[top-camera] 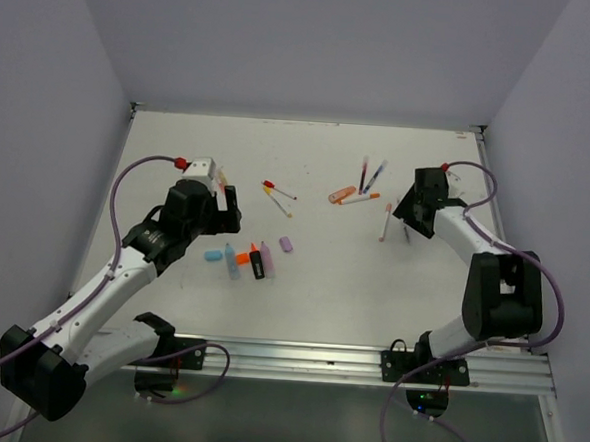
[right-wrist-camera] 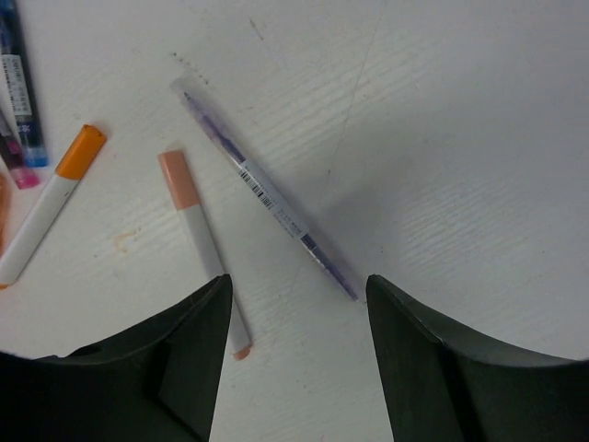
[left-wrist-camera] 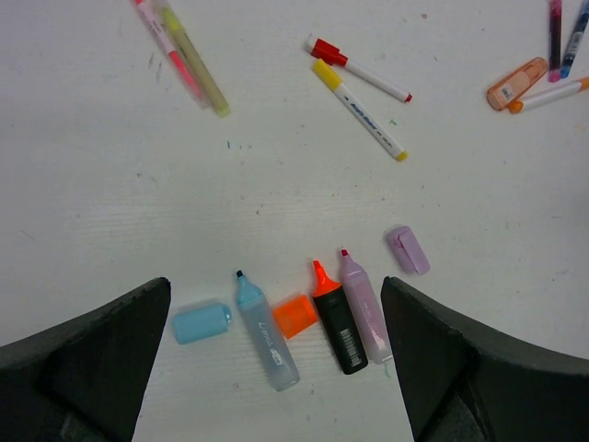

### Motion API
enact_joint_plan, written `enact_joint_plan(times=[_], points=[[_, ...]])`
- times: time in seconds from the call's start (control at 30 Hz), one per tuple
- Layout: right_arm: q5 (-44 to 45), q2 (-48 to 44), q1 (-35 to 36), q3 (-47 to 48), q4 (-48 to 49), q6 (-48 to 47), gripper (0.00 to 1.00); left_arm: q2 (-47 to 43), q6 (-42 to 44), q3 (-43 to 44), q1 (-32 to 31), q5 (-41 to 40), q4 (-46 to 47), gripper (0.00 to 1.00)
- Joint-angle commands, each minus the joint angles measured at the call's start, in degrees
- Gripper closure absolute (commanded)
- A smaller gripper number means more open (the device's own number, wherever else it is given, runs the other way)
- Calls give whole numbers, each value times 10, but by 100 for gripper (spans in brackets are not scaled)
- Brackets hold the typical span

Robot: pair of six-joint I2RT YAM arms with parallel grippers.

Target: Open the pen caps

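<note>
Under our left gripper (left-wrist-camera: 274, 341), jaws wide and empty, the blue cap (left-wrist-camera: 201, 323), orange cap (left-wrist-camera: 294, 315) and purple cap (left-wrist-camera: 408, 250) lie loose by three highlighters (left-wrist-camera: 348, 318). Our right gripper (right-wrist-camera: 296, 318) gapes empty too, over a thin purple pen (right-wrist-camera: 271, 198).

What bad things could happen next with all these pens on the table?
The thin purple pen lies flat under the open right gripper, so it might slip or get pushed away. The red-capped pen and yellow-capped pen lie close together, so the left gripper may bump both. The loose orange cap between the blue highlighter and orange highlighter could get knocked aside.
</note>
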Motion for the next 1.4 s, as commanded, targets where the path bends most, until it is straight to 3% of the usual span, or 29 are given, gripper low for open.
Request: enact_joint_plan(times=[0.0,0.5,0.77,1.03,1.17,1.37], points=[[-1,44,-12,41,-8,1,36,-19,23,-8,4,-13,-2,0],[-21,166,-24,89,-1,-31,49,-22,23,-14,4,-8,1,0],[-20,180,-24,91,-16,-41,78,-11,16,-21,4,10,12,0],[2,101,-22,83,-26,-72,94,15,6,-25,4,86,63,0],[-59,27,-7,52,8,-96,97,25,-12,-14,4,161,93,0],[-170,-88,94,-2,105,-141,97,41,-62,-4,4,263,188,0]])
